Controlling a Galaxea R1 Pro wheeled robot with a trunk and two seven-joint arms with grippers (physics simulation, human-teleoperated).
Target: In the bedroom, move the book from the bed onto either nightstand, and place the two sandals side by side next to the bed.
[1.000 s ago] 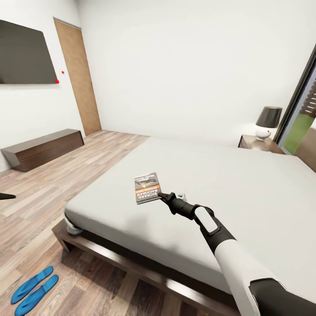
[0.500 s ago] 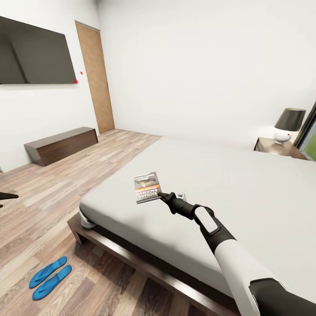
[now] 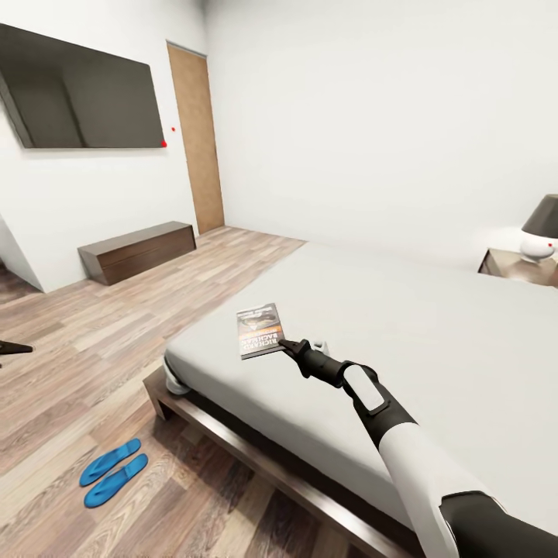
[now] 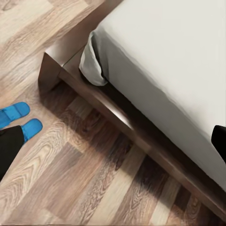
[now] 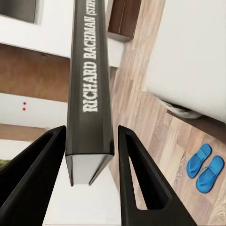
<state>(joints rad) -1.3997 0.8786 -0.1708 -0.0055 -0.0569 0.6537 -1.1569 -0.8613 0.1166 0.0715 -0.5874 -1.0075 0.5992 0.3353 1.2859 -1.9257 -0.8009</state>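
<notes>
The book [image 3: 260,331], dark with an orange band, hangs over the near corner of the bed [image 3: 434,341], with my right gripper [image 3: 288,346] shut on its edge. In the right wrist view the book's spine [image 5: 90,84] stands between the two black fingers of the right gripper [image 5: 90,136]. The two blue sandals [image 3: 114,471] lie side by side on the wood floor off the bed's foot corner, and show as the sandals [image 4: 19,120] and the sandals [image 5: 205,167]. My left gripper [image 4: 114,143] hangs open over the floor beside the bed frame. A nightstand [image 3: 508,267] stands at the far right.
A lamp [image 3: 542,229] stands on the nightstand. On the left wall hangs a dark TV [image 3: 85,97], with a low dark cabinet [image 3: 139,249] under it and a wooden door [image 3: 198,139] beyond. Open floor lies between the cabinet and the bed.
The whole view has swung left, so the bed, sandals and nightstand sit further right in the picture. My right gripper keeps the book in the same hold.
</notes>
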